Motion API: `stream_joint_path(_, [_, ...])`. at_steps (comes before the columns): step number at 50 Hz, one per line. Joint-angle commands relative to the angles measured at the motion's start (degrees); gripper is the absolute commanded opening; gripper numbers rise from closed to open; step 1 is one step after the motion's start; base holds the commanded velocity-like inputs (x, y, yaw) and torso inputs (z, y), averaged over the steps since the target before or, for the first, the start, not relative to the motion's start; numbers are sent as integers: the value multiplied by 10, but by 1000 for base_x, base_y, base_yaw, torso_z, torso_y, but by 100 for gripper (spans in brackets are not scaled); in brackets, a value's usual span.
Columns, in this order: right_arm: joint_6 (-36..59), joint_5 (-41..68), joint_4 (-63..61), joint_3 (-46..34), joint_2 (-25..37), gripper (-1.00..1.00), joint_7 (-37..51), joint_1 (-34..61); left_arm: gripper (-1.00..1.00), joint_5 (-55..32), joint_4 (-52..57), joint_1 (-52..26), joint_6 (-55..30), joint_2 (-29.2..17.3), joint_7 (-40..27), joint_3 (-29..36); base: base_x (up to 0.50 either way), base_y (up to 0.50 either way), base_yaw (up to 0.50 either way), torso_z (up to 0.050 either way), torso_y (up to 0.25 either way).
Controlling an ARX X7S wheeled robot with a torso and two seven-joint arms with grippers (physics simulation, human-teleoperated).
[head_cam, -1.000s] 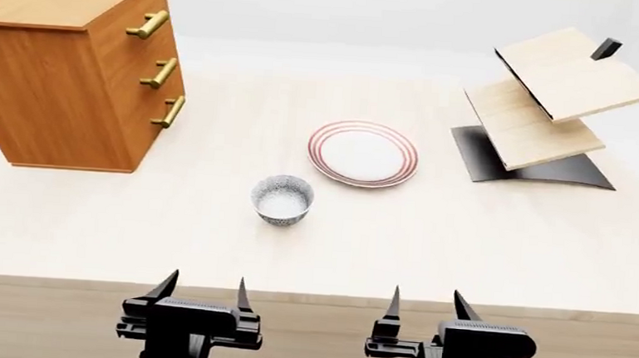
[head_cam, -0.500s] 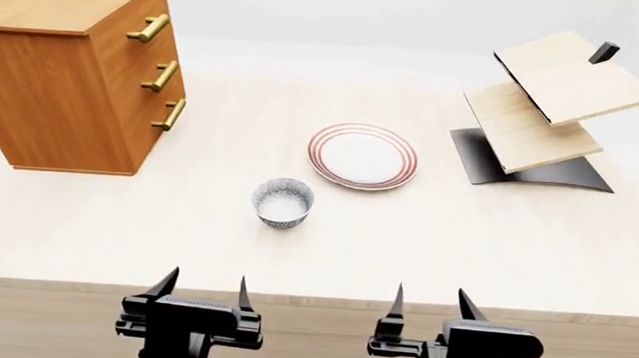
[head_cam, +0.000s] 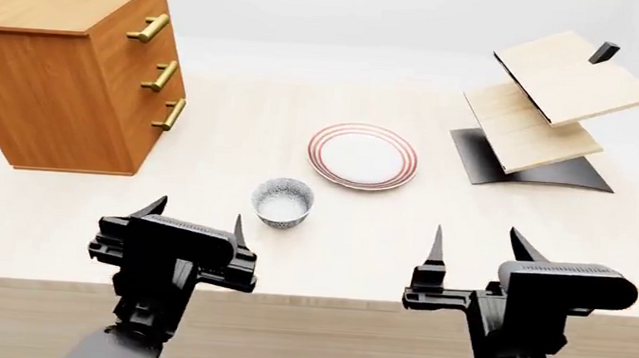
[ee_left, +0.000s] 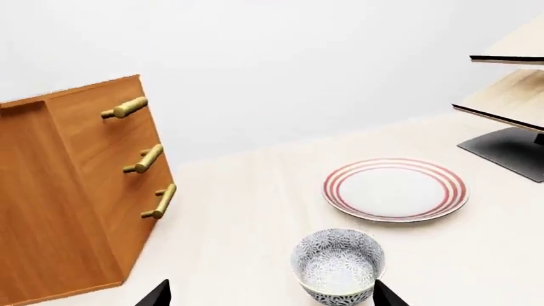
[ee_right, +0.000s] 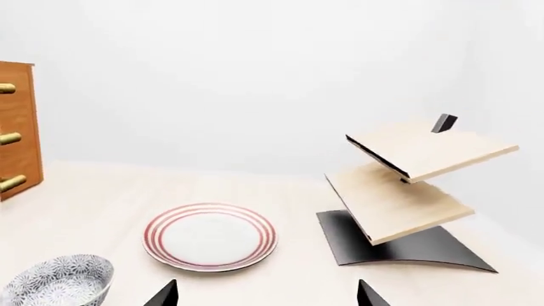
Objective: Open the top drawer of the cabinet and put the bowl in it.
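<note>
Pale wood is spreading out as our counter (head_cam: 427,244), and we are looking at one cabinet (head_cam: 48,87) standing at its far left, one bowl (head_cam: 282,202) sitting near the middle, one plate (head_cam: 363,154) beyond it and one tilted rack (head_cam: 546,110) at the far right. We are hovering the left gripper (head_cam: 197,216) and right gripper (head_cam: 474,242) over the near edge, both with fingers spread wide and holding nothing. We are judging the approach step: three drawers are sitting closed, so next we are needing the left fingers around the top drawer (head_cam: 140,20) handle.
</note>
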Motion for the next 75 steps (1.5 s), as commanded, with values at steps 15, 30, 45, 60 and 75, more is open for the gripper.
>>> stream_joint_path(15, [379,82,-188,71,45,100,-4,215,100,-35,108,-265,-341,-35,59,-24,0,0,0,0,0])
stream_joint_path(30, [430,121,-218,110,45,100,-19,251,100,-39,121,-315,-368,-47,62,-19,225,0,0,0,0])
stream_joint_path(45, [434,134,-226,110,54,100,-5,256,100,-40,129,-328,-375,-53,59,-17,500,0,0,0,0])
stream_joint_path(60, [427,146,-221,109,61,100,6,256,100,-42,128,-329,-373,-57,57,-16,500,0,0,0,1])
stream_joint_path(75, [424,155,-219,107,65,100,16,257,100,-45,127,-329,-370,-60,56,-15,500,0,0,0,1])
